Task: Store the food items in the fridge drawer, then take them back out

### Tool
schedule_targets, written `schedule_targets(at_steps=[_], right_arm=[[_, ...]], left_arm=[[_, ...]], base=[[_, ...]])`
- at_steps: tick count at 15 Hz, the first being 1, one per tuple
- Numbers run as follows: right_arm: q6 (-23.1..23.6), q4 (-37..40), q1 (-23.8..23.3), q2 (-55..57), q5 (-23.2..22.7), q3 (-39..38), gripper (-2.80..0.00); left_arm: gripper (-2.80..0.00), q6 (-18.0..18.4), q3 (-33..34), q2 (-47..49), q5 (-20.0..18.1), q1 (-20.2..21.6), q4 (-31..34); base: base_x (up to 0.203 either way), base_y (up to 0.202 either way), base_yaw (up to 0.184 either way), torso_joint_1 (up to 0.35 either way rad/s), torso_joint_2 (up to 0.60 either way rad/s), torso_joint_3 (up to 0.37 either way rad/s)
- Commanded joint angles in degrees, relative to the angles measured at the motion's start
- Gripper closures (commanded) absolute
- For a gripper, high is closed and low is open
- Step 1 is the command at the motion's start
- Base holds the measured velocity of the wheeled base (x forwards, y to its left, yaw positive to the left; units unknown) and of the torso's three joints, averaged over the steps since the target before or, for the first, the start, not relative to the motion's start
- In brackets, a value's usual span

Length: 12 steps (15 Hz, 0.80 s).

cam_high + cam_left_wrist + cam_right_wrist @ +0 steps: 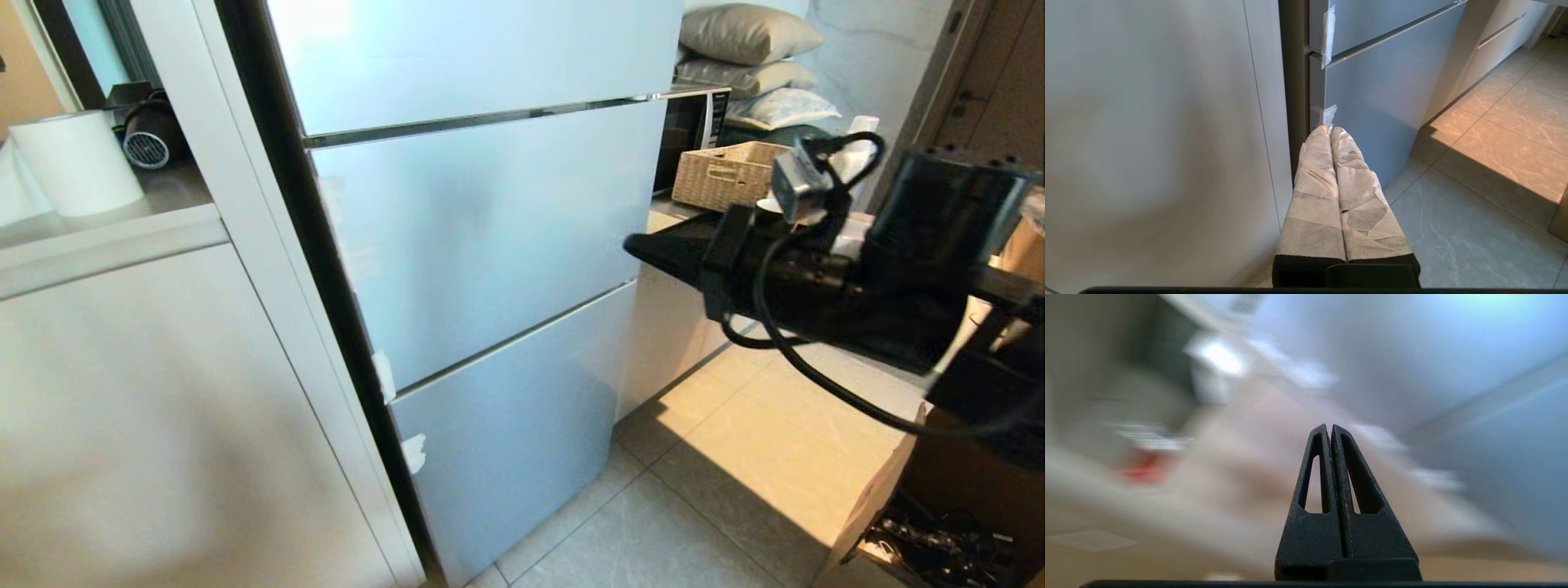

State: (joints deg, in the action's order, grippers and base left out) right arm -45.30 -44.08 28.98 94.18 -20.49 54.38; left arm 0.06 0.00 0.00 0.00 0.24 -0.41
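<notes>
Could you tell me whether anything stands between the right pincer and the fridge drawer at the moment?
Yes. The fridge's pale blue front panels are all shut, so the drawer is hidden behind them. The right pincer, shut and empty, is raised off the fridge's right side; a panel must be opened first.

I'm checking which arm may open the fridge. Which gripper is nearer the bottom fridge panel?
Left. The left gripper points toward the bottom fridge panel's taped edge, short of it; the right gripper hangs higher, off its other side.
</notes>
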Motion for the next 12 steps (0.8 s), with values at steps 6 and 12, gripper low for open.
schedule_targets(at_steps=[6, 12], right_arm=[[31.81, 16.15, -15.16, -48.80, 14.71, -34.80, 0.00], [43.58, 38.02, -27.99, -86.89, 10.48, -49.99, 0.00]], left_arm=[[0.00, 0.03, 0.09, 0.00, 0.00, 0.02, -0.02], [0.00, -0.01, 0.04, 0.00, 0.09, 0.02, -0.02]], base=[[0.000, 0.000, 0.000, 0.000, 0.00, 0.000], [0.000, 0.000, 0.000, 0.000, 0.00, 0.000]])
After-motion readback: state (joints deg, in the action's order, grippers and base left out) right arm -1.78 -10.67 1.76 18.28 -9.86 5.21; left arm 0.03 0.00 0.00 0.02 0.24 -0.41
